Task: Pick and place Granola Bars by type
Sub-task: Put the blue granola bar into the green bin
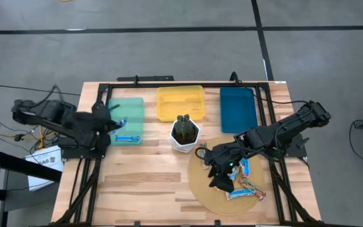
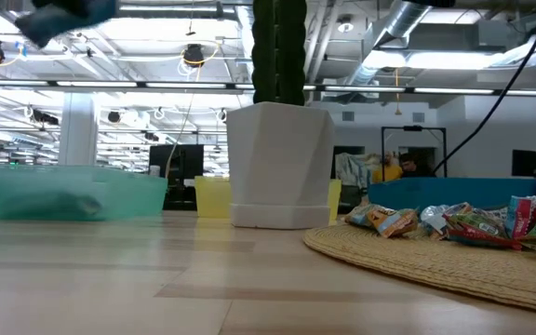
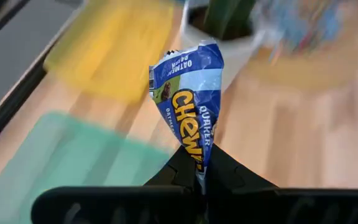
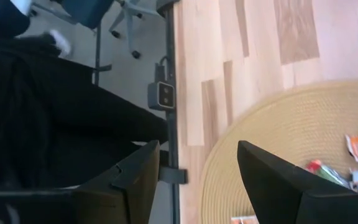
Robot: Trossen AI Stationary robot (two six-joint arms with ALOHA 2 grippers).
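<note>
One blue bar [image 3: 190, 99] is pinched at one end in the left claw [image 3: 199, 177], its long axis running straight out from the fingers, over the green tray [image 1: 128, 112]. Another blue bar [image 1: 128, 138] lies flat, lengthwise across that tray's near edge. The right claw [image 4: 194, 165] hangs half open, holding nothing, over the woven mat [image 1: 201, 183] with the remaining bars [image 1: 244, 183].
</note>
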